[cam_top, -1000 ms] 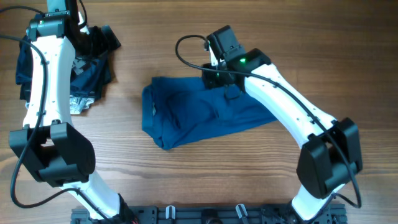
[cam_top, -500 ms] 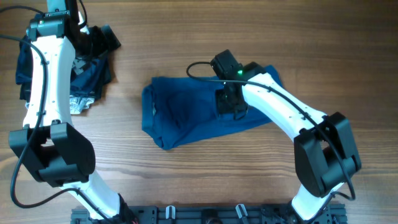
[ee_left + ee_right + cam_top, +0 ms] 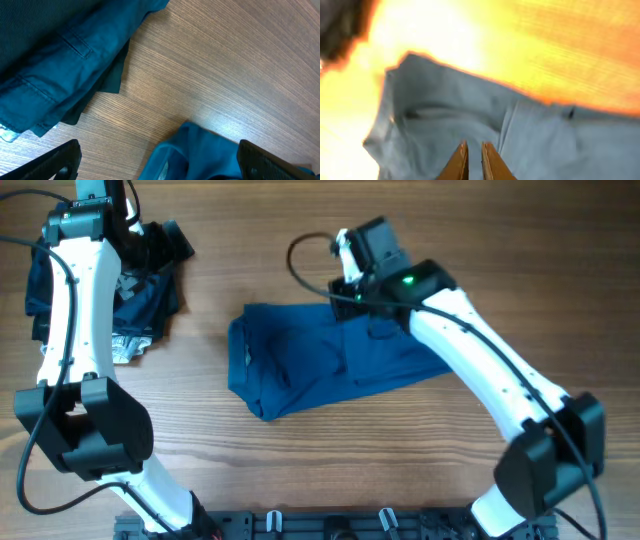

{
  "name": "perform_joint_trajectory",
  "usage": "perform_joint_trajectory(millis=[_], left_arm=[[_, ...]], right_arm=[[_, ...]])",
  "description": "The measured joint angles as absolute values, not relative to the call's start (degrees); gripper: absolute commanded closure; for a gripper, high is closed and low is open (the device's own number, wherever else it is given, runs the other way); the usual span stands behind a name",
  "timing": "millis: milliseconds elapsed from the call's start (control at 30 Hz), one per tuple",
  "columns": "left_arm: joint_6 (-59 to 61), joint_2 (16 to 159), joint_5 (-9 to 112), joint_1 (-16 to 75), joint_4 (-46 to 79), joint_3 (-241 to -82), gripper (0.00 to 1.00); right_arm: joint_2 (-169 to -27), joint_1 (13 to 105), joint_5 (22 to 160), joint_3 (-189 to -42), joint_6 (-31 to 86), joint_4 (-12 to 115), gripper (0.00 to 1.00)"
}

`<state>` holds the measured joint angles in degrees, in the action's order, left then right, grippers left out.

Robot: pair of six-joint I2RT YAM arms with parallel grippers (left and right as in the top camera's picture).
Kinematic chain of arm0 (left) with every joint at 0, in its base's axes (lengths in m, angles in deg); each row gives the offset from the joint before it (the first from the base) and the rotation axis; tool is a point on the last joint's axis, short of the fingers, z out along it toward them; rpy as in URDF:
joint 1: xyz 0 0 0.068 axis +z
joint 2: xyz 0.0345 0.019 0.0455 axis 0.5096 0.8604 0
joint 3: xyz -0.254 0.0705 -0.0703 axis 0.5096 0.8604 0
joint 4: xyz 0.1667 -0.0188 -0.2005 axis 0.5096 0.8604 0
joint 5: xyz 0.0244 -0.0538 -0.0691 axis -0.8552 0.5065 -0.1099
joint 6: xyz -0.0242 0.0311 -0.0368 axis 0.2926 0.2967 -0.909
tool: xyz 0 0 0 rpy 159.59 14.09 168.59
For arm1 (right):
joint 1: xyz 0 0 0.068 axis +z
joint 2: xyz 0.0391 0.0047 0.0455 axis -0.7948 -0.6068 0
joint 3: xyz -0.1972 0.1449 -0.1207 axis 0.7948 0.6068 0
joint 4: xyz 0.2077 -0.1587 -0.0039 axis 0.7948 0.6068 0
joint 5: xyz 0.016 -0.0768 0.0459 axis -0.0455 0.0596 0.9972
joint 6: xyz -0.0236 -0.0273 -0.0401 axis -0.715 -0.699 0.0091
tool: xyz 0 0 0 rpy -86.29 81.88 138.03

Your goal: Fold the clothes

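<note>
The medium-blue polo shirt (image 3: pixel 300 365) lies folded into a rough rectangle mid-table. My right gripper (image 3: pixel 352 298) hovers over its far edge. In the right wrist view, which is washed out, the fingers (image 3: pixel 474 147) are nearly together with nothing between them, above the shirt (image 3: pixel 545 145). My left gripper (image 3: pixel 150 242) is at the far left over the dark garment pile. Its fingers (image 3: pixel 157 152) are wide open and empty. A fold of medium-blue cloth (image 3: pixel 205 150) shows on the table beyond them.
A pile of dark navy, black and grey garments (image 3: pixel 140 305) sits at the far left and shows in the left wrist view (image 3: pixel 60 65). The bare wooden table (image 3: pixel 300 470) surrounds the shirt. A rail with hooks (image 3: pixel 330 525) runs along the front edge.
My right arm dipped onto the middle of the shirt half a second ago and has drawn back up to its far edge. The shirt's right end lies flat again. The left arm has not moved.
</note>
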<state>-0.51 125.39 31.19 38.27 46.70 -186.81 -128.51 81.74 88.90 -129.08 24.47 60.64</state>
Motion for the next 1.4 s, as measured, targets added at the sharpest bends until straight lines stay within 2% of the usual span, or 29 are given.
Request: perform_joint_trajectory(millis=[133,233,333,367,400,433,467,567,633,700,767,867,933,1000,1067,1233,1333,1400], left_arm=[[-0.51,125.39,31.19,38.25,46.7,-186.81,0.0],[-0.51,125.39,31.19,38.27,46.7,-186.81,0.0],[-0.51,125.39,31.19,38.27,46.7,-186.81,0.0],[-0.51,125.39,31.19,38.27,46.68,-186.81,0.0],[-0.51,125.39,31.19,38.27,46.7,-186.81,0.0],[-0.51,125.39,31.19,38.27,46.68,-186.81,0.0],[-0.51,125.39,31.19,38.27,46.7,-186.81,0.0],[-0.51,125.39,31.19,38.27,46.7,-186.81,0.0],[-0.51,125.39,31.19,38.27,46.7,-186.81,0.0],[-0.51,125.39,31.19,38.25,46.72,-186.81,0.0],[-0.51,125.39,31.19,38.27,46.7,-186.81,0.0],[-0.51,125.39,31.19,38.27,46.7,-186.81,0.0],[-0.51,125.41,31.19,38.25,46.7,-186.81,0.0],[-0.51,125.43,31.16,38.27,46.7,-186.81,0.0],[-0.51,125.43,31.19,38.25,46.72,-186.81,0.0],[-0.51,125.43,31.19,38.27,46.68,-186.81,0.0],[-0.51,125.43,31.19,38.27,46.7,-186.81,0.0],[-0.51,125.45,31.19,38.25,46.7,-186.81,0.0]], right_arm=[[-130.94,80.65,87.48,-129.33,25.58,58.71,0.87],[-137.8,80.67,87.28,-129.24,27.18,58.39,0.83],[-147.14,80.67,87.61,-129.22,29.06,55.52,0.85],[-149.21,80.67,88.75,-129.11,29.25,54.34,0.81],[-150.39,80.71,90.54,-128.78,29.19,52.88,0.72],[-150.39,80.61,94.1,-128.47,27.44,49.75,0.66],[-150.39,80.5,96.44,-128.47,25.78,47.98,0.64],[-148.53,80.43,100.25,-128.58,21.21,46.98,0.64],[-141.43,79.05,99.04,-128.56,19.37,52.62,0.64],[-128.91,74.4,96.09,-129.35,17.8,60.13,0.64],[-119.25,66.0,94.45,-129.63,14.22,66.39,0.61],[-115.64,54.22,93.62,-129.81,6.33,72.55,0.55],[-116.23,47.56,96.33,-128.76,2.06,71.81,0.53],[-118.94,40.93,102.43,-126.42,-2.09,69.93,0.52],[-122.11,39.3,104.9,-124.65,-3.84,68.07,0.51],[-138.26,39.25,109.27,-121.78,-9.35,67.63,0.52],[-148.1,39.32,116.05,-121.83,-12.84,67.52,0.46],[-148.47,39.36,117.86,-121.83,-13.52,67.46,0.49]])
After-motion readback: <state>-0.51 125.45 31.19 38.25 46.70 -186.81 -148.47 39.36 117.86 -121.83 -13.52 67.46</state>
